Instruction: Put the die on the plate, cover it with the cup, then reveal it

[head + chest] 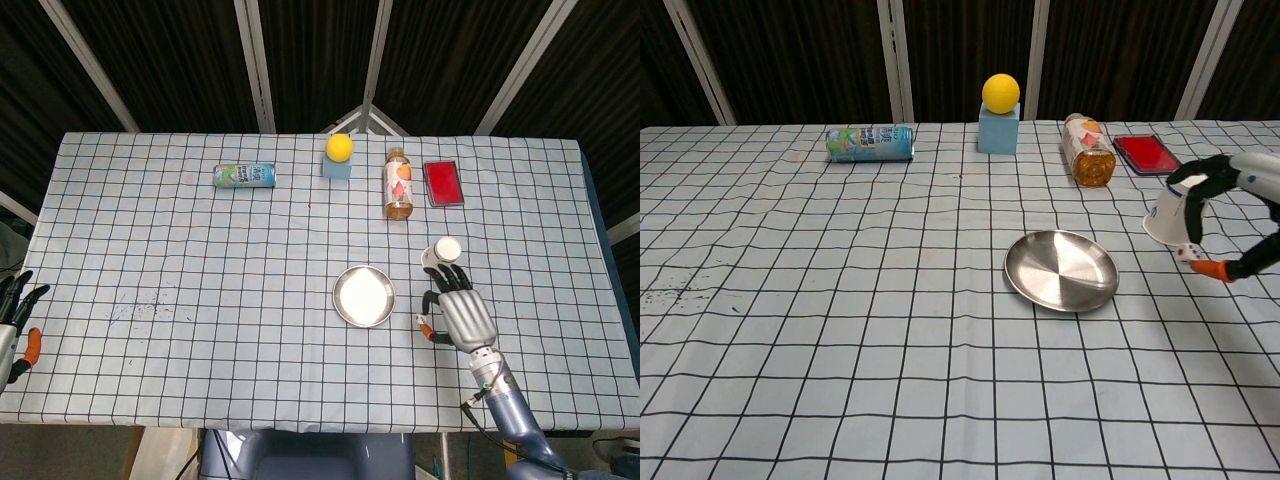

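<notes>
My right hand (pixel 457 312) hangs above the table just right of the steel plate (pixel 364 296). In the chest view the right hand (pixel 1242 180) pinches the small white die (pixel 1186 253) between its orange-tipped thumb and a finger, clear of the cloth. The plate (pixel 1061 270) lies bare to the die's left. The white paper cup (pixel 1168 218) stands upside down right behind the fingers; in the head view the cup (pixel 442 250) shows just beyond the hand. My left hand (pixel 12 325) sits at the table's far left edge, fingers apart, holding nothing.
Along the back lie a drink can (pixel 869 143) on its side, a yellow ball (pixel 1000 92) on a blue block (pixel 999 128), a juice bottle (pixel 1090 152) and a flat red box (pixel 1146 153). A checked cloth covers the table.
</notes>
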